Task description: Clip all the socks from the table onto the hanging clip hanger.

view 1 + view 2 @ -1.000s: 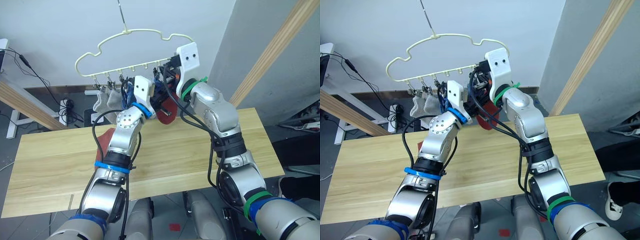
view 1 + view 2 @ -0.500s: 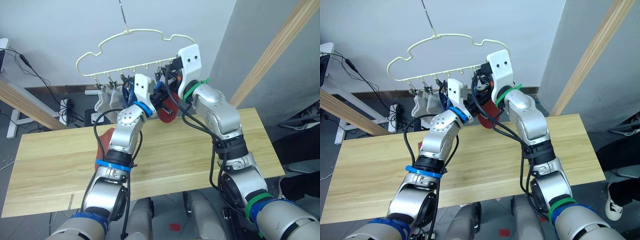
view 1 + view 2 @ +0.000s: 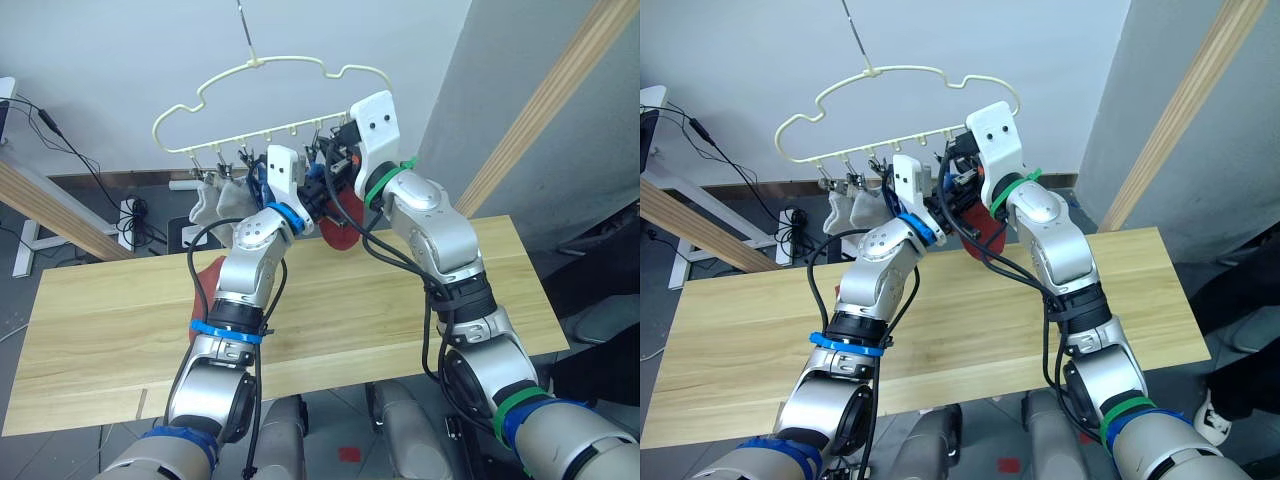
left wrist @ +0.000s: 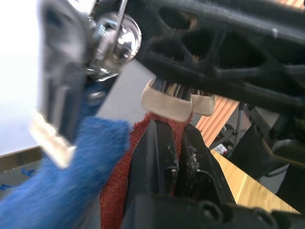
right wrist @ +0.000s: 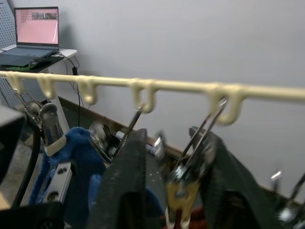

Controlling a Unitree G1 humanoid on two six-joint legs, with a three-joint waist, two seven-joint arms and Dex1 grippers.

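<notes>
Left end effector: fingers closed on the top edge of a rust-red sock, held up right beneath a cream-tipped metal clip. The sock hangs down from the fingers, with a blue sock just beside it on a neighbouring clip.

Right end effector: its two black fingers straddle a clip that hangs from the pale yellow bar, one finger on each side, seemingly pressing the clip's handles; actual contact is hard to judge from this close, so grip state: cannot tell.

Head views: both end effectors meet under the right half of the clip hanger, the red sock between them. Two light grey socks hang from clips at the hanger's left end. Blue fabric shows next to them.

Below, another rust-red sock lies on the counter, partly hidden behind the left forearm.
</notes>
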